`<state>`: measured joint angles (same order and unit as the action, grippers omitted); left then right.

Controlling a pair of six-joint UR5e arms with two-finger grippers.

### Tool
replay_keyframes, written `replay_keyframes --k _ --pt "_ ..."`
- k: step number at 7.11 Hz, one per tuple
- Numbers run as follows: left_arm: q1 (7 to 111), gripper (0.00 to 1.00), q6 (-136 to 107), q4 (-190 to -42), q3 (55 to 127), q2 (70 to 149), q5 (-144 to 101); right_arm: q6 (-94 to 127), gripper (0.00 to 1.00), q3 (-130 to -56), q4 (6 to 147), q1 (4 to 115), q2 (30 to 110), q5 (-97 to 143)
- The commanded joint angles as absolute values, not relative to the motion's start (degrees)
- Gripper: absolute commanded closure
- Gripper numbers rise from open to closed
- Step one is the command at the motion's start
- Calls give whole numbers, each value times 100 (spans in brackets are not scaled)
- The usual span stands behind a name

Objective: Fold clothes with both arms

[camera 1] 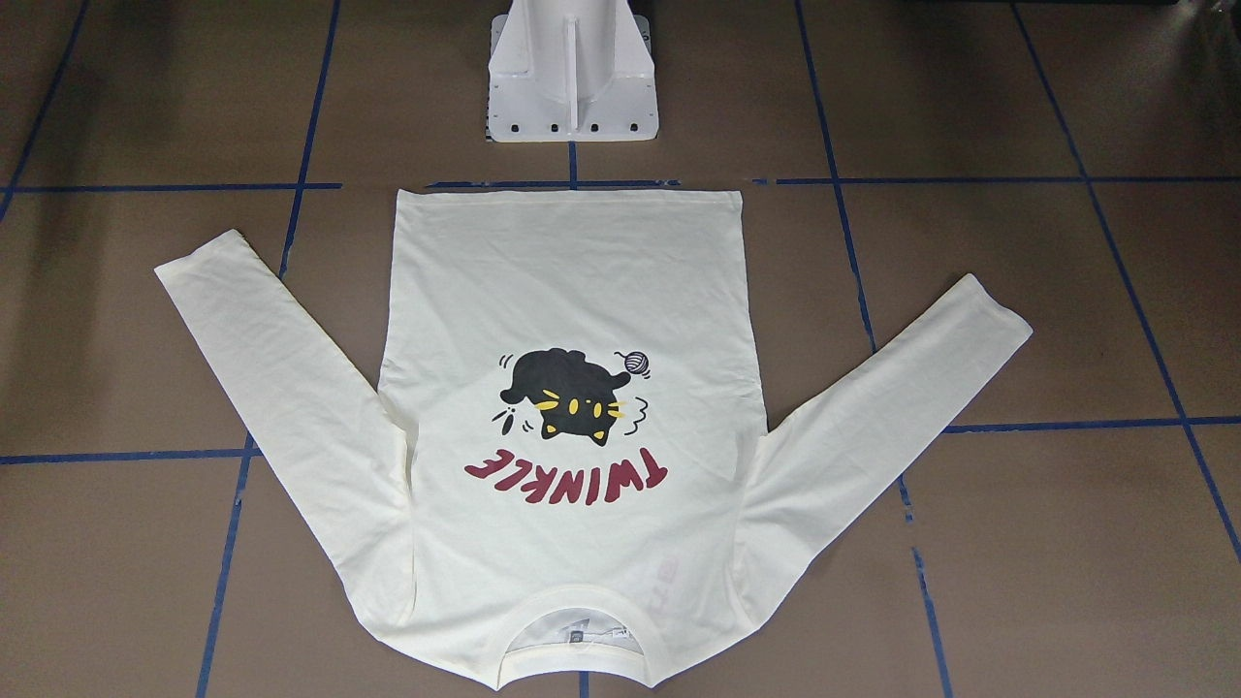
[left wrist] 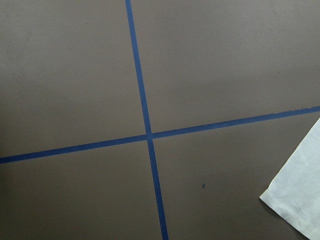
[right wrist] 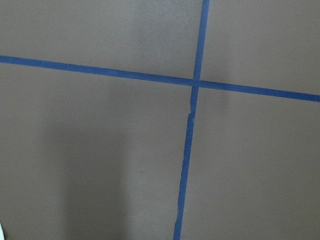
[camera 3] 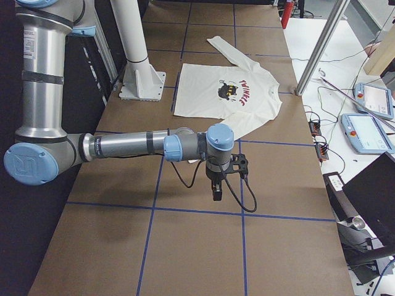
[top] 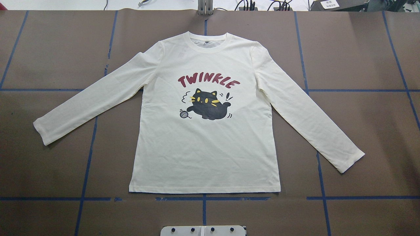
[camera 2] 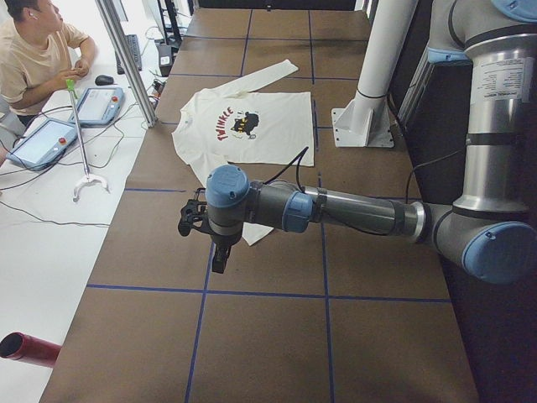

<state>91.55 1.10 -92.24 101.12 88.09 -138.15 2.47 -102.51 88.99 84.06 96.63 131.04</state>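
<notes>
While the T-shirt (top: 203,147) lies flat and print-up mid-table (top: 49,170), collar far, sleeves spread, the left pincer (camera 2: 220,257) and right pincer (camera 3: 216,191) hang over bare table beyond the cuffs. Cannot tell if either pincer is released or clenched.

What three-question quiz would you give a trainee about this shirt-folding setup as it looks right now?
1. True or false: the T-shirt lies flat, print side up, with both sleeves spread outward.
2. The collar points: A) toward the white pedestal; B) away from the pedestal; C) toward the robot's left.
3. Which word is printed beside the cat, on its collar side?
Key: 1 true; 2 B; 3 TWINKLE.
</notes>
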Motion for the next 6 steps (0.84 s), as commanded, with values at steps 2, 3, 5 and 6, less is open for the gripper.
replay_keyframes --k 2,3,5,6 --pt "9106 0 158 -9307 10457 8499 -13825 307 0 -10239 8807 8341 9773 13244" --pt "9105 0 158 -9308 10476 8482 -13816 308 0 -10239 8815 8323 9782 13393" --pt "9105 0 158 -9299 10581 8420 -13834 438 0 -10144 8388 7843 9870 13675" --pt "9097 0 167 -9316 10608 8394 -13851 657 0 -10134 7845 7675 9922 13615"
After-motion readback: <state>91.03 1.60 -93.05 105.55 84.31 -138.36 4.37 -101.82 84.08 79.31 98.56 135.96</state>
